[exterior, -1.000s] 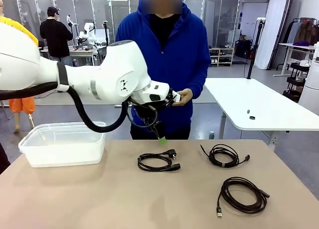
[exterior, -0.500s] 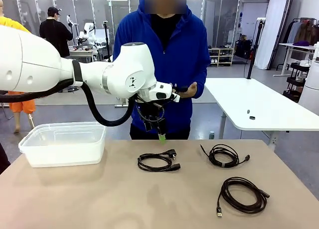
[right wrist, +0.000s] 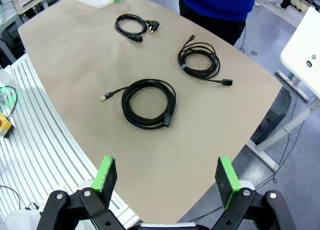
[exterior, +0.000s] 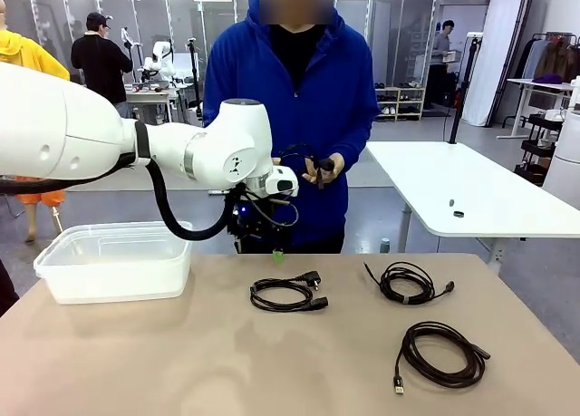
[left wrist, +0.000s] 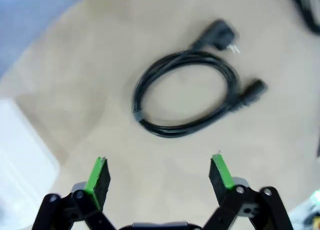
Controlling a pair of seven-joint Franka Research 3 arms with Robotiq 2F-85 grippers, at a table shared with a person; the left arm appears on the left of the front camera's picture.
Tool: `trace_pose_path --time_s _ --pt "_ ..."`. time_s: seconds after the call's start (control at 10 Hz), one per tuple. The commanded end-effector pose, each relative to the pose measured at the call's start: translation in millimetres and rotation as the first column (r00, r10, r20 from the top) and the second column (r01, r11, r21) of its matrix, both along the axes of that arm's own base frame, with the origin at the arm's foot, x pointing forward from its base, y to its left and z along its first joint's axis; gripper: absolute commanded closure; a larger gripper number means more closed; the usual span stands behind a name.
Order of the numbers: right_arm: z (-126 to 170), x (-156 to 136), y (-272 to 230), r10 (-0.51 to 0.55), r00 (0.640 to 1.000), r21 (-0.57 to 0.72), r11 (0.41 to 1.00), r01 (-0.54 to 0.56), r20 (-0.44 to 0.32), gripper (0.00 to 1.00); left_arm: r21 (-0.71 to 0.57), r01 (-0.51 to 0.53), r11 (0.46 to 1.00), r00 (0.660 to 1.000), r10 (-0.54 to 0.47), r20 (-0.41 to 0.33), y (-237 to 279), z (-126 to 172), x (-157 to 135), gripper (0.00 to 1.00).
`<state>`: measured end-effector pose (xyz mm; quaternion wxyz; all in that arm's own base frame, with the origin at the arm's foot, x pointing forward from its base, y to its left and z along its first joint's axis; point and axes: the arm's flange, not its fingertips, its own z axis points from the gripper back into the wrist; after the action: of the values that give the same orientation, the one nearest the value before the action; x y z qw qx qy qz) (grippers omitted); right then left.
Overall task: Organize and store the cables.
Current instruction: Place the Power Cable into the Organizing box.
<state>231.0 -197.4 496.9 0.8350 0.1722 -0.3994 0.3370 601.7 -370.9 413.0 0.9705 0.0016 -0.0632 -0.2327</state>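
Table point(exterior: 136, 362) is carrying a bin and three coiled black cables. Left arm point(exterior: 109, 140) is reaching in from the left above the bin, its wrist hanging over the table's far edge near the middle. Person point(exterior: 299, 90) in blue is standing across the table, a hand point(exterior: 328, 169) at chest height holding something small and dark; cannot tell what. Clear bin point(exterior: 113, 262) is sitting at far left. Big coil point(exterior: 441, 353) is lying at near right, its metal tip pointing toward the robot's side. Thin cable point(exterior: 405, 280) is lying beyond it at far right, apart from it. Power cord point(left wrist: 187, 97) is lying mid-table, plug and socket ends both on its right side, right of the bin and clear of it. Left gripper point(left wrist: 160, 165) is hovering above the power cord, not touching it, jaws spread wide with nothing between. Right gripper point(right wrist: 167, 172) is hanging high off the table's edge, all three coils below it, jaws likewise spread, gripping nothing.
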Motion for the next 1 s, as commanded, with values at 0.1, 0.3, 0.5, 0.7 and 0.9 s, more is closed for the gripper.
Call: trace_pose_path --time_s 0.1,0.3,0.5,0.7,0.9 --pt "1 -1 -1 0.016 1.0 0.0 1.0 -0.016 0.014 0.0 0.008 -0.339 0.941 0.941 0.339 0.012 -3 -17 6 0.0" --pt "1 -1 -1 0.016 1.0 0.0 1.0 -0.016 0.014 0.0 0.004 -0.468 0.884 0.883 0.468 -0.044 3 -25 2 0.0" --pt "1 -1 -1 0.016 1.0 0.0 1.0 -0.016 0.014 0.0 0.007 -0.49 0.872 0.871 0.49 -0.035 4 -31 0 0.0" --pt "1 -1 -1 0.016 1.0 0.0 1.0 -0.016 0.014 0.0 0.01 -0.474 0.88 0.88 0.474 -0.036 5 -35 -2 0.0" --pt "1 -1 -1 0.016 1.0 0.0 1.0 -0.016 0.014 0.0 0.008 -0.476 0.879 0.878 0.476 -0.049 5 -41 -2 0.0"
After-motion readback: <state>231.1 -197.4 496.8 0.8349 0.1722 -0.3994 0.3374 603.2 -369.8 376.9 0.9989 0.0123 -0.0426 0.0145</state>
